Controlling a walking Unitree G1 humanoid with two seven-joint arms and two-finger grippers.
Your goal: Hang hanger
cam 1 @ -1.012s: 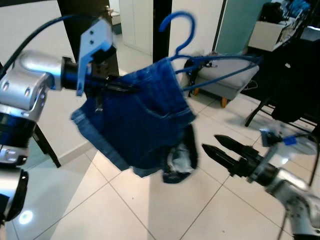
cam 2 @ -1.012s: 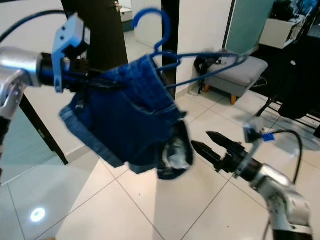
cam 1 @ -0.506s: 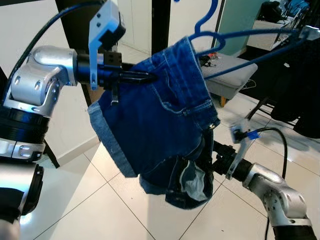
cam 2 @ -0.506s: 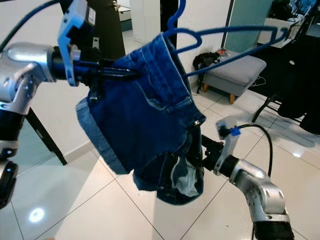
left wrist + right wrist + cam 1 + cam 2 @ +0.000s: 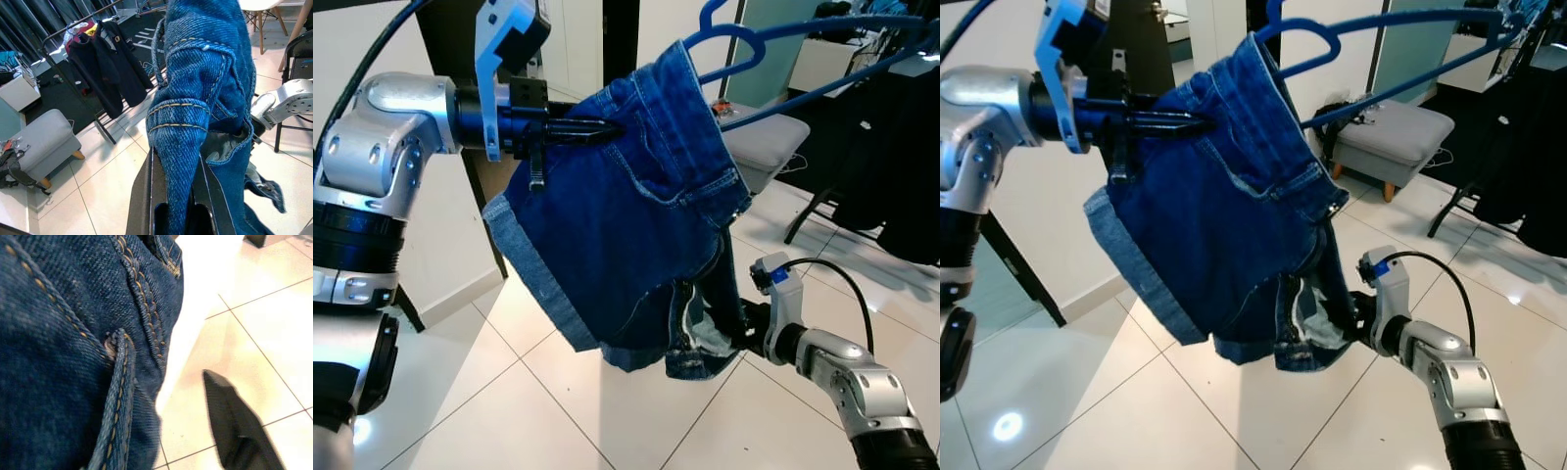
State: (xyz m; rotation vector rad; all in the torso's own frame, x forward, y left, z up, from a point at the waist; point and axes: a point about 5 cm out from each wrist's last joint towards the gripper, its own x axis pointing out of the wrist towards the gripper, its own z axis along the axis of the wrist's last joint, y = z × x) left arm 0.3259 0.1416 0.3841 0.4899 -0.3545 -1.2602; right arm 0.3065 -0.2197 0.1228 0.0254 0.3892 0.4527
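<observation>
Bright indoor lamp light; glossy floor tiles glare; right wrist view blurred

The left gripper sits high on the robot's left, its fingers closed on the side of the shorts. The shorts hang from this gripper, only partly on the hanger, whose bar runs up and rightward above them. The right gripper is low on the right, at the shorts' open waist. Behind and right of the shorts stands a stool on the floor, with a clothes rack farther right.
</observation>
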